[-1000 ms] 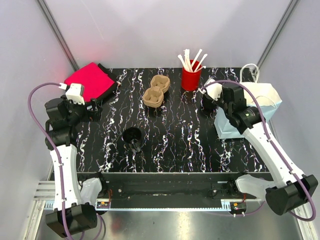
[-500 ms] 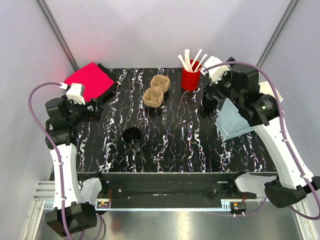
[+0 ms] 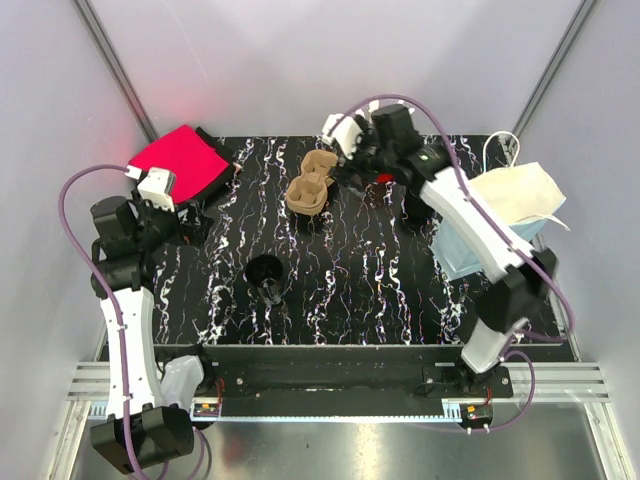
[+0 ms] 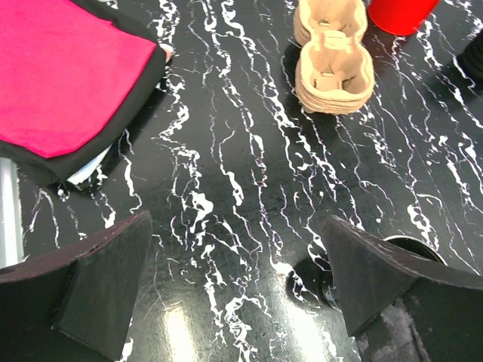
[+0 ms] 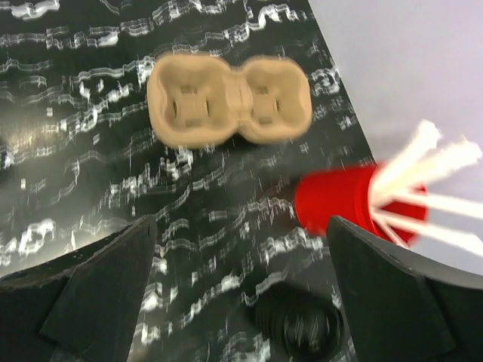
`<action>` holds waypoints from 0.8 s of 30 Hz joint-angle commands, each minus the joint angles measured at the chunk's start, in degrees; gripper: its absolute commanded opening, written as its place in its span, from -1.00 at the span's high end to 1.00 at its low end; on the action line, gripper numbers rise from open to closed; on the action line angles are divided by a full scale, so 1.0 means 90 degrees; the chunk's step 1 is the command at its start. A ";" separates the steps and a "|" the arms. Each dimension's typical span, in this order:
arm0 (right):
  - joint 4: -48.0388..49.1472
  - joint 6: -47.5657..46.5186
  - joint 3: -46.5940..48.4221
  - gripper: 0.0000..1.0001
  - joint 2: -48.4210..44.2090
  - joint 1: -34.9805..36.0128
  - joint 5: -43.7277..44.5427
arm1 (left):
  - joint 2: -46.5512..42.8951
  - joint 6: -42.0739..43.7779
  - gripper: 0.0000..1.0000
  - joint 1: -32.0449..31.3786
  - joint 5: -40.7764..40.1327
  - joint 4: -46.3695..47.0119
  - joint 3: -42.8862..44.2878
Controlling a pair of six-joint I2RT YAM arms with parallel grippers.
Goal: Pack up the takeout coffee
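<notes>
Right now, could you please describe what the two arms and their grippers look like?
The left arm and right arm have white links with black joints, and a purple cable loops along each. The left gripper and right gripper each have two dark, wedge-shaped fingers.

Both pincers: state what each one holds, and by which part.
Nothing is held. The left pincer and the right pincer both stand open, with nothing gripped between their fingers.
</notes>
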 commanded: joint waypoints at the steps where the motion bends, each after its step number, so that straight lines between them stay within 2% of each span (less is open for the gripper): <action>1: 0.0889 0.0394 0.1070 -0.99 0.0893 0.0032 -0.0979 | 0.0050 0.0228 -0.98 0.0033 0.0484 0.0245 -0.0081; 5: 0.0989 0.0249 0.1891 -1.00 0.2268 -0.0017 -0.0988 | 0.0089 0.0307 -0.98 0.0053 0.0612 0.0245 -0.0120; 9: 0.0950 0.0307 0.2741 -1.00 0.3237 -0.0241 -0.1523 | 0.0099 0.0375 -0.98 0.0121 0.0690 0.0235 -0.0169; 14: 0.0648 0.0639 0.4177 -0.87 0.4478 -0.0622 -0.2296 | 0.0157 0.0414 -0.98 0.0277 0.0739 0.0235 -0.0188; 17: 0.0579 0.0493 0.4481 -0.84 0.4850 -0.0671 -0.2541 | 0.0206 0.0424 -0.98 0.0346 0.0739 0.0245 -0.0198; 24: 0.0520 0.0366 0.4374 -0.72 0.5192 -0.0671 -0.2931 | 0.0265 0.0424 -0.98 0.0443 0.0759 0.0255 -0.0198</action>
